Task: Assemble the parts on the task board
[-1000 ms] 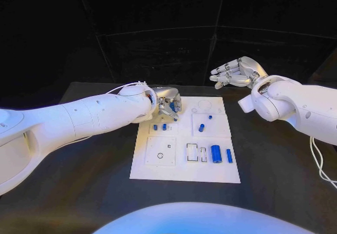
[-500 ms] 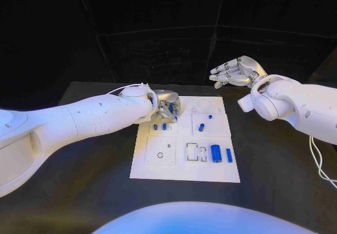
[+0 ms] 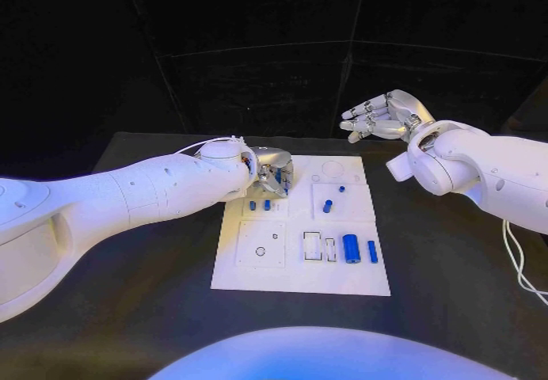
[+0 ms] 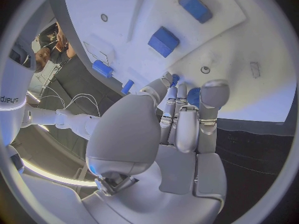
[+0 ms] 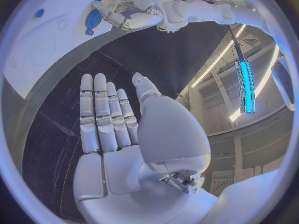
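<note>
left robot hand point(image 3: 272, 169): we see it pinching a small blue part point(image 4: 194, 96) over the task board's point(image 3: 260, 277) far-left corner
writing: "sharp" on its arm, rest cut off
right robot hand point(image 3: 382, 116): released, fingers straight, raised off the worktop point(image 3: 137, 301)

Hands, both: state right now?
Left hand: fingers holding a small blue part over the task board.
Right hand: open, holding nothing.

L hand point(image 3: 272, 169) edged slightly farther over task board point(image 3: 299, 273).
</note>
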Controlling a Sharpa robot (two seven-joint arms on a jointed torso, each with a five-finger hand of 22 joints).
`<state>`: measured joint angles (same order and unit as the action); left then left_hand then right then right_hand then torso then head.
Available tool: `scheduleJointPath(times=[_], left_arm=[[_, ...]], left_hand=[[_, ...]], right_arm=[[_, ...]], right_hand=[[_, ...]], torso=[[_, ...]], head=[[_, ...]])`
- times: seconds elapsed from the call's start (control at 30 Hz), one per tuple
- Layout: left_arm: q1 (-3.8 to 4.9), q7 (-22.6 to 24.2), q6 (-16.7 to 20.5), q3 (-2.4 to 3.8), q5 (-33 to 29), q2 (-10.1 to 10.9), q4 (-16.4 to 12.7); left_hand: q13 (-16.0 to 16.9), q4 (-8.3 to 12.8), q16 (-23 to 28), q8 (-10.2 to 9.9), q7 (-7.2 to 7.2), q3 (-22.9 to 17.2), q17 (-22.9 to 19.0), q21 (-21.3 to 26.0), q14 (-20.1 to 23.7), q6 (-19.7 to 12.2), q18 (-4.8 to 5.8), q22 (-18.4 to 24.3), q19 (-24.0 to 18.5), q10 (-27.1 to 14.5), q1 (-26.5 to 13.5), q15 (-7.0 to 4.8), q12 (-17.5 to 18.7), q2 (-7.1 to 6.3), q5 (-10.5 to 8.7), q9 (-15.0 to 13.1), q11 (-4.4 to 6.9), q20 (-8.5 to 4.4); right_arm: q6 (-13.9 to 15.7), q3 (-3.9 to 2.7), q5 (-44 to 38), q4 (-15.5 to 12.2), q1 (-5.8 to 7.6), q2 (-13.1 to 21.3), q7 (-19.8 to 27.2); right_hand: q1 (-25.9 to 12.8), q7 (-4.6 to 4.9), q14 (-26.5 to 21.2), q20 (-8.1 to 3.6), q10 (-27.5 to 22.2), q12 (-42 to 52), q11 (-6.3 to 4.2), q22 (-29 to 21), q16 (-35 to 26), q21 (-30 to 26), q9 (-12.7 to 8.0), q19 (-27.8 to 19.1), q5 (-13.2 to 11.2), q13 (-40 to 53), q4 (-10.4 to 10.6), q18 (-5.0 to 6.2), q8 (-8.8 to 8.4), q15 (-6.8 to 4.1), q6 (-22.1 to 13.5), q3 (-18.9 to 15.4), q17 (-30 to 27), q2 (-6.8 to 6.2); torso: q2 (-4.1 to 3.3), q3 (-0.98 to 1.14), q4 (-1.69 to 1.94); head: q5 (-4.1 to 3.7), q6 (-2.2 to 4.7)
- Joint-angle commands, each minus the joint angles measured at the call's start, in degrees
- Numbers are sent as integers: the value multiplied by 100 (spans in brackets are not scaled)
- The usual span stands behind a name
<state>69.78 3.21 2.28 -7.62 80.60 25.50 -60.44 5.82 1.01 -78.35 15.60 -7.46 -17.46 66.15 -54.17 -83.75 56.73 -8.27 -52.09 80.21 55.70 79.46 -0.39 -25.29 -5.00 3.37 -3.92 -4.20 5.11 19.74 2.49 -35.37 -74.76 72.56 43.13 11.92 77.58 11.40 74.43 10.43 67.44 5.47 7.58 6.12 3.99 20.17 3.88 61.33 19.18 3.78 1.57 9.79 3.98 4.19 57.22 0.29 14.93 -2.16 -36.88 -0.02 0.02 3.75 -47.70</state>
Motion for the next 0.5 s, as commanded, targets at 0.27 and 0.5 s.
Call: scheduleJointPath(times=[0.27, 0.5], left_arm=[[-24, -27, -122, 4, 49, -64, 109], [-45, -29, -164, 4, 50, -86, 164]], left_hand=[[-156, 123, -78, -123, 20, -474, 17, -192, -123, 186, 89, -209, 34, 279, -49, -45, 215, 46, -33, 7, 19, -20], [-195, 173, -86, -182, 23, -657, -6, -276, -125, 247, 98, -304, 35, 389, -142, -47, 304, 2, -30, 5, 30, -26]], right_arm=[[12, -4, 22, -8, 11, -18, 65], [12, -4, 22, -14, 11, -19, 67]], right_hand=[[0, 15, -41, -7, -39, 29, 0, -8, -26, -18, 2, 48, 39, -8, -31, 71, -9, 6, -45, 10, -9, 59], [0, 15, -41, -7, -39, 29, 0, -8, -26, -18, 2, 48, 39, -8, -31, 71, -9, 6, -45, 10, -9, 59]], torso=[[1, 0, -3], [4, 2, 5]], head=[[-19, -6], [-29, -5]])
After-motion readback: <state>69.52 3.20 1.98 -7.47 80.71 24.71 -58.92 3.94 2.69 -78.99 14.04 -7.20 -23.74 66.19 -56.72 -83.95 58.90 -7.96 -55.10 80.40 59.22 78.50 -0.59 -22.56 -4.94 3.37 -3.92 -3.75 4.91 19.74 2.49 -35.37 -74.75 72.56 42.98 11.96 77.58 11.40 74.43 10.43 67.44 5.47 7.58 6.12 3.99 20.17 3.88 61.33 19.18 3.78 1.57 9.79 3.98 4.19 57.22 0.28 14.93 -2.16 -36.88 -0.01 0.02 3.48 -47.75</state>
